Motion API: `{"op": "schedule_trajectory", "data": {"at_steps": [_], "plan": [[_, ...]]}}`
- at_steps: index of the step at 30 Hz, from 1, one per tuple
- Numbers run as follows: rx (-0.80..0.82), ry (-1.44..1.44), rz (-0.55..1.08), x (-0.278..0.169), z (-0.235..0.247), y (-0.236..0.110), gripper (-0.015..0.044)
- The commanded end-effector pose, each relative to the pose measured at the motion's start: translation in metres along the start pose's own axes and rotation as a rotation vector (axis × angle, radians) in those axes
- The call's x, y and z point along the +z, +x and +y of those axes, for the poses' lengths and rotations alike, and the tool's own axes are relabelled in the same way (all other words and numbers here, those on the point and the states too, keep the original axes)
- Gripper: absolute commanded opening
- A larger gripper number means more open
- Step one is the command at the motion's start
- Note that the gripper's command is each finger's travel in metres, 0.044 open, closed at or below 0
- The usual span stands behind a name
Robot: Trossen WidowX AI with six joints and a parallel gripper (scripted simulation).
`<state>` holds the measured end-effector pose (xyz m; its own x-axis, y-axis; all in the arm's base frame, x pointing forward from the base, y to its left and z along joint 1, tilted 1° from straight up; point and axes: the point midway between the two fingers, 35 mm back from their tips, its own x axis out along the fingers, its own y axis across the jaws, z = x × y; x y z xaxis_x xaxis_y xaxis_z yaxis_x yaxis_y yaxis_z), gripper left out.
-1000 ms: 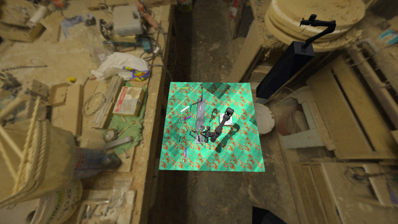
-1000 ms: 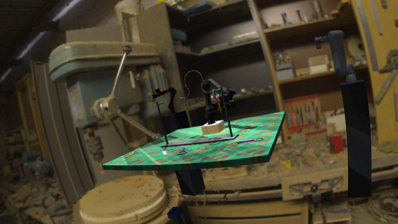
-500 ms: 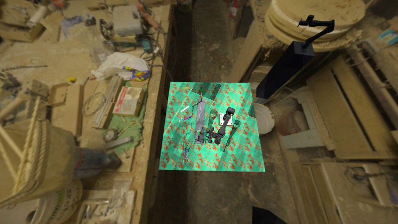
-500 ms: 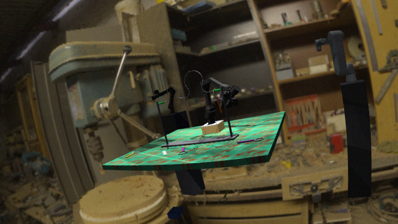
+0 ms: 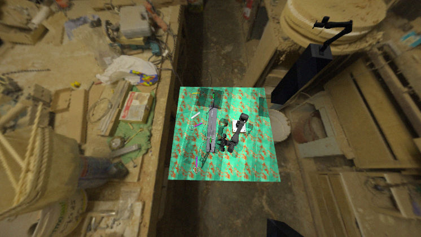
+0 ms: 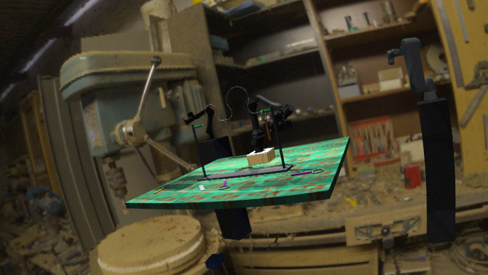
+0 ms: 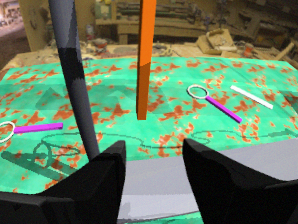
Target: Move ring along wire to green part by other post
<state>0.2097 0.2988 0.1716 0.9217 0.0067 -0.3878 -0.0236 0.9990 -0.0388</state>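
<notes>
Two dark fingers of the tool (image 7: 152,163) parted, gripping nothing. Beyond them, clear of both, orange handle (image 7: 147,36) hanging upright beside the grey post (image 7: 72,63), over the dark base plate (image 7: 156,185). Farther off on the tabletop (image 7: 266,136), purple-handled ring (image 7: 213,99).

A dim, sawdust-coated woodworking shop surrounds the scene, with a cluttered tan wooden workbench (image 5: 73,88), a grey-green drill press (image 6: 112,102), wooden wall shelves (image 6: 368,61) full of tools and boxes, stacked round wooden discs (image 6: 150,245) and a dusty dark floor (image 5: 223,52).
</notes>
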Motion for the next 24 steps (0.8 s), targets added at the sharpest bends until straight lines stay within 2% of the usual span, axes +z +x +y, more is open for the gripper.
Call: {"op": "schedule_trajectory", "data": {"at_steps": [1, 21, 24], "plan": [[-0.001, 0.009, -0.005, 0.002, 0.0, -0.001, 0.016], [-0.001, 0.009, -0.005, 0.002, 0.0, -0.001, 0.016], [-0.001, 0.002, 0.003, 0.0, 0.001, -0.014, 0.0239]]}}
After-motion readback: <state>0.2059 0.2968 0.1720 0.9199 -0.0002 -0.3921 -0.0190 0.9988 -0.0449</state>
